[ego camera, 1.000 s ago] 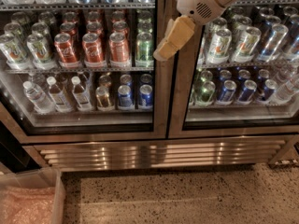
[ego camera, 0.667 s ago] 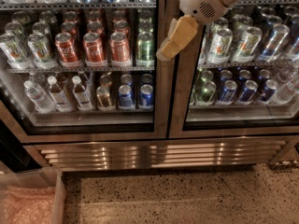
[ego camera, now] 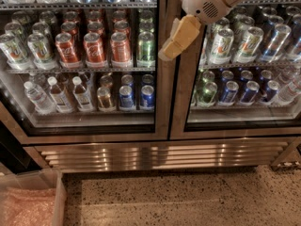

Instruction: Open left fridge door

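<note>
The fridge [ego camera: 160, 154] fills the view, with its steel base grille low in the frame. The left fridge door [ego camera: 84, 60] is shut; red cola cans [ego camera: 94, 48] and water bottles [ego camera: 59, 95] show through its glass. My gripper [ego camera: 176, 39] hangs from the white arm [ego camera: 211, 1] at the top right. It points down and left in front of the central steel posts, where the two doors meet, at the height of the red can shelf. One tan finger [ego camera: 181, 36] shows.
The right glass door [ego camera: 244, 60] shows green-and-white and blue cans. A clear plastic bin [ego camera: 30, 201] with pink contents stands at the bottom left. Speckled floor [ego camera: 188, 197] lies in front of the fridge.
The gripper has barely moved in front of the central posts. The door has not moved.
</note>
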